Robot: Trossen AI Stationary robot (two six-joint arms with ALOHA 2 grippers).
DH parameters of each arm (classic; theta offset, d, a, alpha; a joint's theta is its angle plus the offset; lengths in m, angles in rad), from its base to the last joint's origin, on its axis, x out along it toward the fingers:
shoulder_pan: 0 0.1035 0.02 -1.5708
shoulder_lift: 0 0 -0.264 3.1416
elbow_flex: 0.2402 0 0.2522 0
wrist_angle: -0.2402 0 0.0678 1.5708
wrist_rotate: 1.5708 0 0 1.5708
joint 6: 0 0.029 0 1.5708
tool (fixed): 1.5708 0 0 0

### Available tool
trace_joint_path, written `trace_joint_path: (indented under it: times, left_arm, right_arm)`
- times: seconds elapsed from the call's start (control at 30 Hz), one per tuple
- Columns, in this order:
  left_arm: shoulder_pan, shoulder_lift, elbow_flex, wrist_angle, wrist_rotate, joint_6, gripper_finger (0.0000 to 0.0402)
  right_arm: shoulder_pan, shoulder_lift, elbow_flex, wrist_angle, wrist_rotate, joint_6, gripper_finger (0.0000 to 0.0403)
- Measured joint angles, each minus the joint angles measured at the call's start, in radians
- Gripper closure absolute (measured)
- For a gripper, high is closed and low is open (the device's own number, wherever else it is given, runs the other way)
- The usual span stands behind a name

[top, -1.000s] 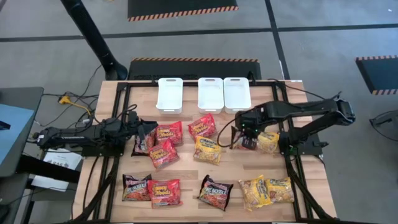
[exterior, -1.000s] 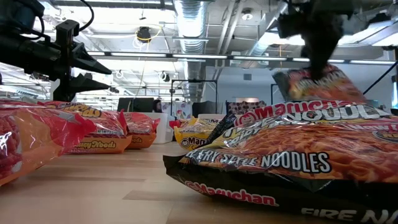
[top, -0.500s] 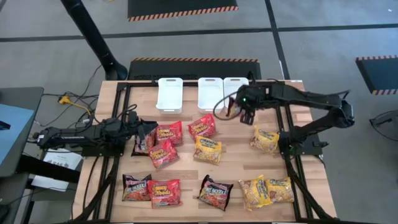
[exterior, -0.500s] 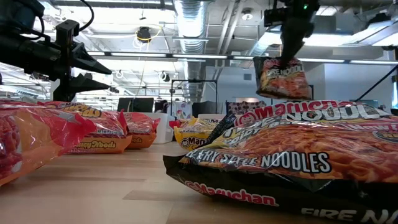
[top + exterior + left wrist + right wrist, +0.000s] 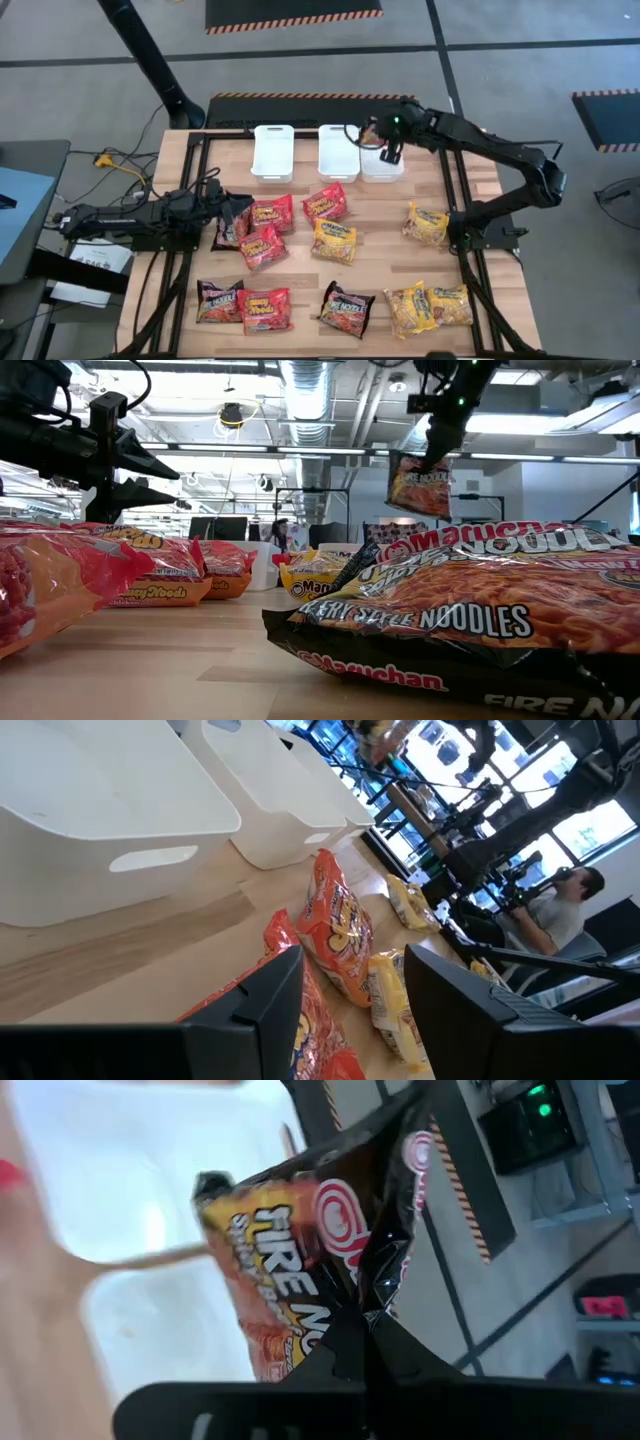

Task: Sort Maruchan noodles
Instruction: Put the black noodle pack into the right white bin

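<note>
Your right pincer [image 5: 390,150] has travelled from the middle of the worktop [image 5: 300,270], where it hung a second ago beside the yellow packet [image 5: 427,224] on the right, up to the row of white bins at the far edge. It now hangs over the rightmost bin [image 5: 381,152], clamped together on the edge of a dark Fire Noodle packet [image 5: 420,484], which dangles below it in the low view. Half a second ago that packet was still short of the bins; now the right wrist view shows it directly above white bin walls.

Your left pincer [image 5: 228,216] has not moved: it sits at the left side of the worktop, just by the dark packet [image 5: 229,229] and the red packet [image 5: 270,212] there, with its fingers [image 5: 262,1010] standing apart and nothing between them.

The other Maruchan noodles lie as before: a red packet [image 5: 325,202] and a yellow one [image 5: 334,241] in the middle, two dark, one red and two yellow along the near edge. The left bin [image 5: 272,152] and middle bin [image 5: 338,150] show no packets
</note>
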Motion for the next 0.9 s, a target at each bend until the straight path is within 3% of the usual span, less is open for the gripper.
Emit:
trace_joint_path:
  times: [0.37, 0.9]
  left_arm:
    - [0.0, 0.0, 0.0, 0.0, 0.0, 0.001, 0.0237]
    - [0.0, 0.0, 0.0, 0.0, 0.0, 0.0, 0.0237]
  right_arm:
    - [-0.121, 0.172, -0.001, 0.068, -0.013, -0.079, 0.0397]
    - [-0.144, 0.349, -0.001, 0.099, 0.065, -0.131, 0.0394]
